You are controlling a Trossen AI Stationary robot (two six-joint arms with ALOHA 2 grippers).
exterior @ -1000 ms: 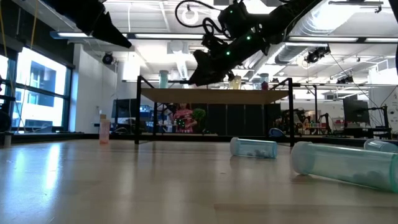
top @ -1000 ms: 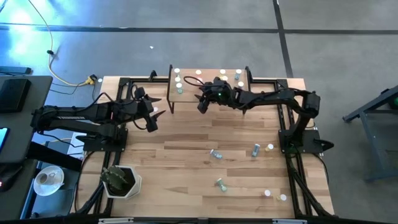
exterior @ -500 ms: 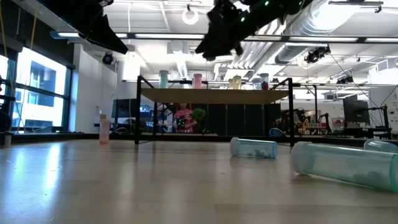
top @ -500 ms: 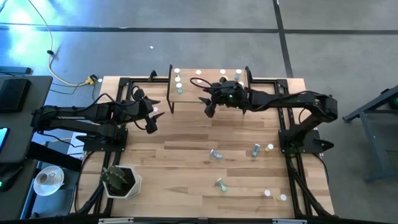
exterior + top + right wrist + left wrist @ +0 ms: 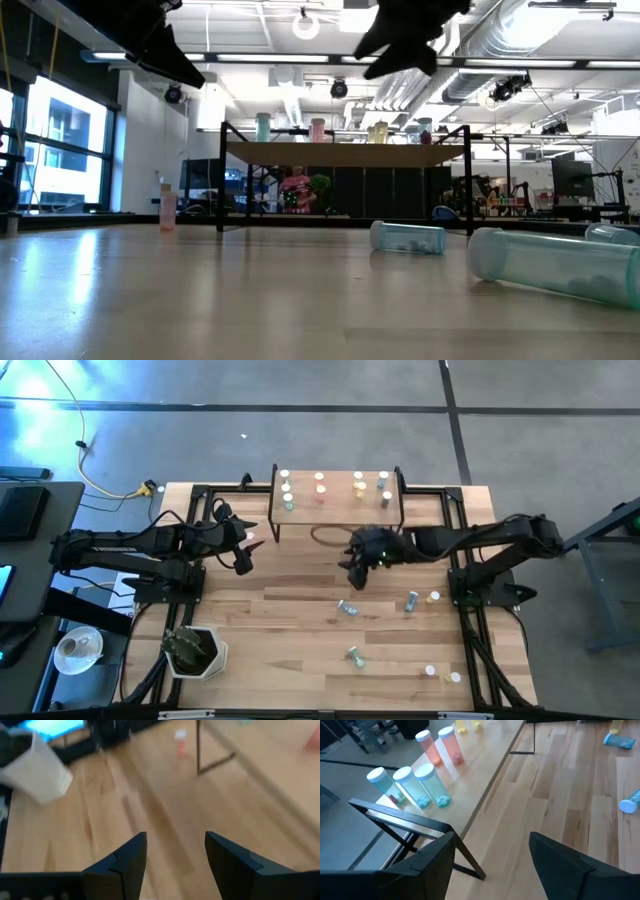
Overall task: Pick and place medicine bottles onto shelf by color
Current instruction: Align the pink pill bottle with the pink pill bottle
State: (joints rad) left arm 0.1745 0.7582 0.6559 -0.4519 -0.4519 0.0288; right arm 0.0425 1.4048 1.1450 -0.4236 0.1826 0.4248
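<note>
The shelf [image 5: 337,490] stands at the far edge of the worktop [image 5: 290,630], near its middle. On it stand upright medicine bottles [image 5: 320,488] sorted in groups: teal ones [image 5: 422,785] at the left end, then pink ones [image 5: 442,747], then yellow, then a greyish pair at the right end.

The right gripper [image 5: 355,575] hangs over the worktop just in front of the shelf, toward the right half, with its jaws partly open and nothing between them; the right wrist view shows only bare wood between its two fingers [image 5: 125,862]. The left gripper [image 5: 243,555] waits near the shelf's left end, jaws partly open and empty.

On the near right part of the worktop several loose bottles lie scattered: a teal one [image 5: 348,607] lies on its side just near of the right gripper, another teal one [image 5: 411,600] and a yellow one [image 5: 433,597] farther right, one [image 5: 354,655] nearer still, and two [image 5: 443,674] by the near right corner. A small pink bottle [image 5: 167,207] stands on the worktop left of the shelf.

A white pot holding a plant [image 5: 194,650] sits at the near left corner.
</note>
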